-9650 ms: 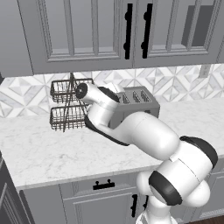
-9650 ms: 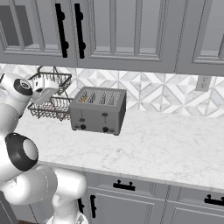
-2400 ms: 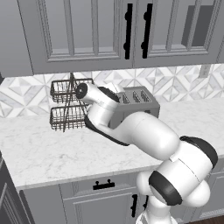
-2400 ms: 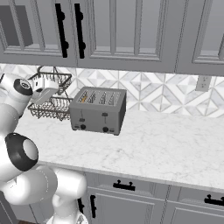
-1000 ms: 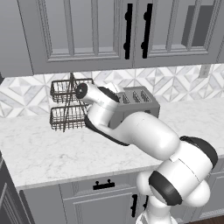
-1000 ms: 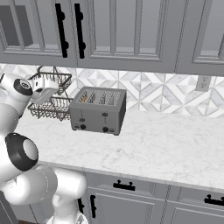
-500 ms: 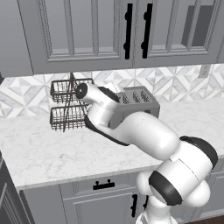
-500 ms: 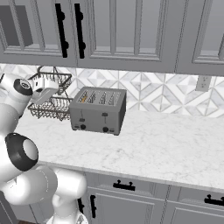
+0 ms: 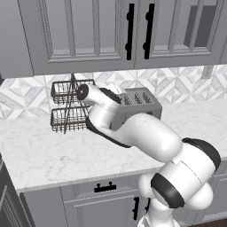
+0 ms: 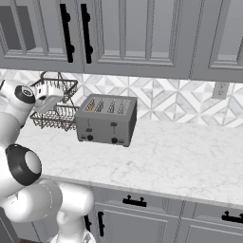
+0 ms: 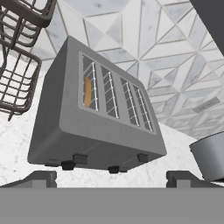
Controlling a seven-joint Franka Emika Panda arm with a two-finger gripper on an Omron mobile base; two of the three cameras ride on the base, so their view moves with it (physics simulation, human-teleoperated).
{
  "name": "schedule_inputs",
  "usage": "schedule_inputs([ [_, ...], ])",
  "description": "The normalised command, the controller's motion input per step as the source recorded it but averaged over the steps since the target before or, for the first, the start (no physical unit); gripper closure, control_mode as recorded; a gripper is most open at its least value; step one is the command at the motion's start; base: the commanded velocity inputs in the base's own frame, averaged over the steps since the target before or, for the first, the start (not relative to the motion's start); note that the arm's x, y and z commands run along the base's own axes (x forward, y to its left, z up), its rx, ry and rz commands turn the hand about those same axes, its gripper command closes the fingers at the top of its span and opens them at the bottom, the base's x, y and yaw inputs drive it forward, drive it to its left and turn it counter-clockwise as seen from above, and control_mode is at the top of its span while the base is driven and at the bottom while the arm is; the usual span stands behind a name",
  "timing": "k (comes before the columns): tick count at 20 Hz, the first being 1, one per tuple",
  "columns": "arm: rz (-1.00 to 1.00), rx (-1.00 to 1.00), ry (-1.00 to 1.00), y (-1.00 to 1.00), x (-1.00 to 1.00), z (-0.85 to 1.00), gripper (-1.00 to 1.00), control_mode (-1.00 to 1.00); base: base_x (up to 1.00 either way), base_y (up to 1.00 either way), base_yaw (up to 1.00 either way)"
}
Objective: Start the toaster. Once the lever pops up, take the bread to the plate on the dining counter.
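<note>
One boxy silver-grey metal toaster (image 10: 108, 119) w/ four slots, two dark levers, on white marble tabletop (image 10: 180, 159) against patterned tile wall. One tan bread slice (image 11: 88, 92) sits in its end slot, nearest the rack. One black two-tier wire basket rack (image 9: 66, 107) just beside toaster. Claw (image 11: 111, 177) hangs above toaster front, fingers wide apart, gripping nothing.

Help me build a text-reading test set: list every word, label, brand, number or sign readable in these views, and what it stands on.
There is none to read.
The toaster has plain grey sides; its levers and knobs carry no visible marks.
The cabinet doors, the patterned tile wall, the wire basket rack and the wall outlet bear no lettering.
</note>
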Motion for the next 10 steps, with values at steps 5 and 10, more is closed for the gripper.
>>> schedule_inputs([
  [5, 0.00, 0.00, 0.00, 0.00, 0.00, 0.00, -1.00, -1.00, 0.00, 0.00, 0.00],
  [10, 0.00, 0.00, 0.00, 0.00, 0.00, 0.00, -1.00, -1.00, 0.00, 0.00, 0.00],
])
